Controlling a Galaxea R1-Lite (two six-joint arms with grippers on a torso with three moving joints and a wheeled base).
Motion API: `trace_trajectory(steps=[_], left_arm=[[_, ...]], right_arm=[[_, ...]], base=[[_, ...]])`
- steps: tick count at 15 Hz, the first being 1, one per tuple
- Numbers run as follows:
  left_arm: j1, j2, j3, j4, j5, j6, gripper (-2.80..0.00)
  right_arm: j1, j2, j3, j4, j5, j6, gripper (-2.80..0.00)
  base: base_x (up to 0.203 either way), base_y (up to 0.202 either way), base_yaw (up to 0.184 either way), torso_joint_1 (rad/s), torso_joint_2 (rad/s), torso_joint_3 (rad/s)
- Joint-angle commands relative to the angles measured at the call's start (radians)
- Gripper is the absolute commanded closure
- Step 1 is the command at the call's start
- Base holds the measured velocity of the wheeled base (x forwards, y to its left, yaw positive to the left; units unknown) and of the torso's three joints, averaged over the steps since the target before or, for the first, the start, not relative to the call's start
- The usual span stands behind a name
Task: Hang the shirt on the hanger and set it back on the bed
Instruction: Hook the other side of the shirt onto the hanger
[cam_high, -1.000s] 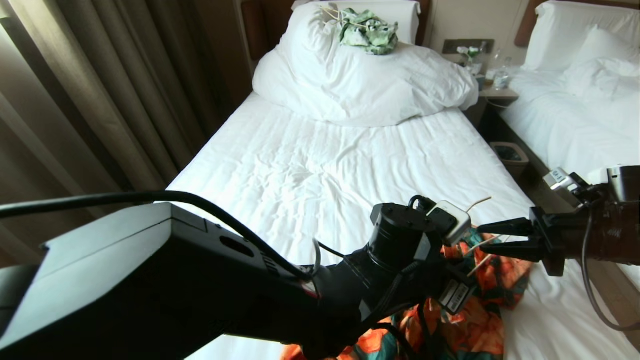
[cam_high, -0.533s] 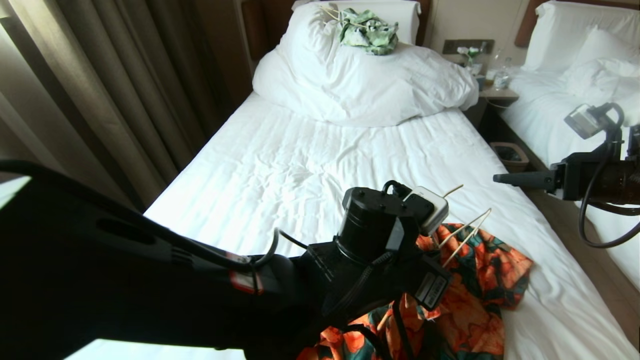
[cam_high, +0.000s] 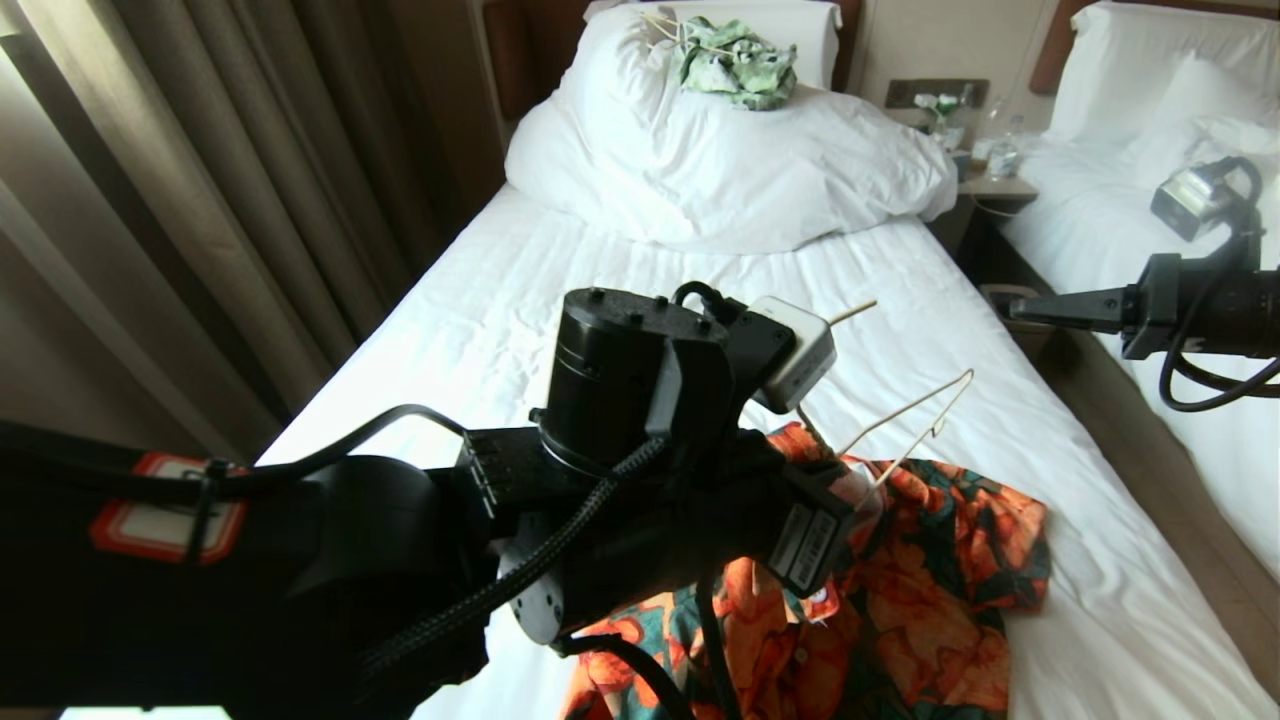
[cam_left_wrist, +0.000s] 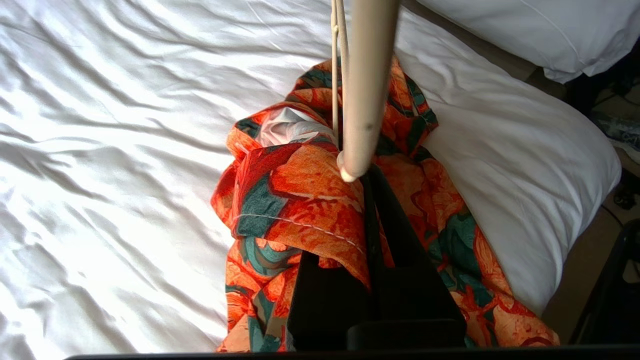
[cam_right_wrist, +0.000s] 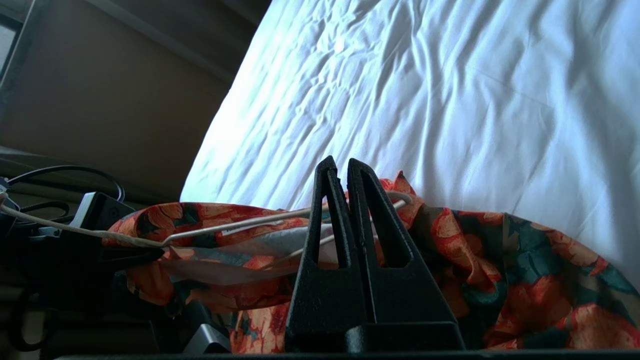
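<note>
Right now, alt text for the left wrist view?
The left tool, shut, grips the cream hanger, with the orange-and-green flowered shirt draped around it and bunched on the bed's wrinkled white sheet. The hanger's wire runs up and out of view.

Daylight blows out the white sheet (cam_left_wrist: 100, 150) under my left wrist, and glare washes its folds. My left arm (cam_high: 300, 560) fills my head view as a dark mass. The hanger (cam_left_wrist: 367, 85) looms blurred, out of focus.
</note>
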Motion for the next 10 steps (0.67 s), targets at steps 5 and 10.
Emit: trace_trajectory(steps=[5,10], left_arm=[[0.03,-0.05,-0.043,0.055,0.023,0.001,0.0],[0.032,-0.05,-0.06,0.059,0.023,0.002,0.0]], right_arm=[[0.092,0.044,-0.045,0.317,-0.167,-0.325,0.0],[0.153,0.108,-0.02,0.443,-0.236,-0.544,0.0]], base=[[0.0,0.0,0.0,0.0,0.0,0.0],[0.0,0.0,0.0,0.0,0.0,0.0]])
